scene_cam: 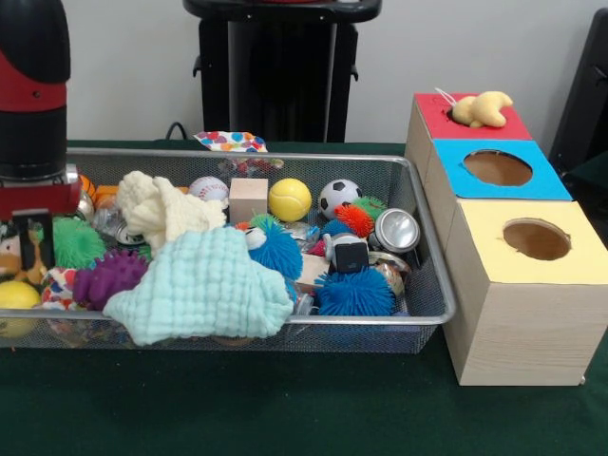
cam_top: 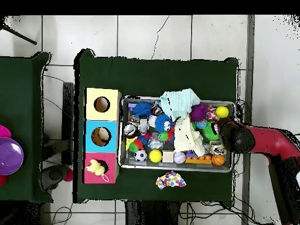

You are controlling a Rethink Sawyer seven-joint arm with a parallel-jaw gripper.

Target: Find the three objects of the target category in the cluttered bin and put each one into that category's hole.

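Note:
The wire-mesh bin (scene_cam: 285, 158) is full of toys; it also shows in the overhead view (cam_top: 122, 133). My gripper (scene_cam: 32, 249) hangs low at the bin's left end, its fingers (scene_cam: 46, 249) apart with a plush between them. In the overhead view the arm's head (cam_top: 233, 139) hides it. An orange, black-striped tiger plush (scene_cam: 8, 262) is between the gripper's fingers, partly cut off. A pale yellow plush (scene_cam: 482, 109) lies on the red face (scene_cam: 494, 128) of the wooden box, covering its hole; it also shows from overhead (cam_top: 95, 169). No third plush shows.
A mint knitted cloth (scene_cam: 204, 290) and a cream cloth (scene_cam: 166, 211) cover part of the heap. Puffer balls, sport balls, a wooden block (scene_cam: 248, 199) and a can (scene_cam: 396, 230) fill the rest. The blue-faced hole (scene_cam: 497, 168) and yellow-faced hole (scene_cam: 537, 239) stand beside the bin.

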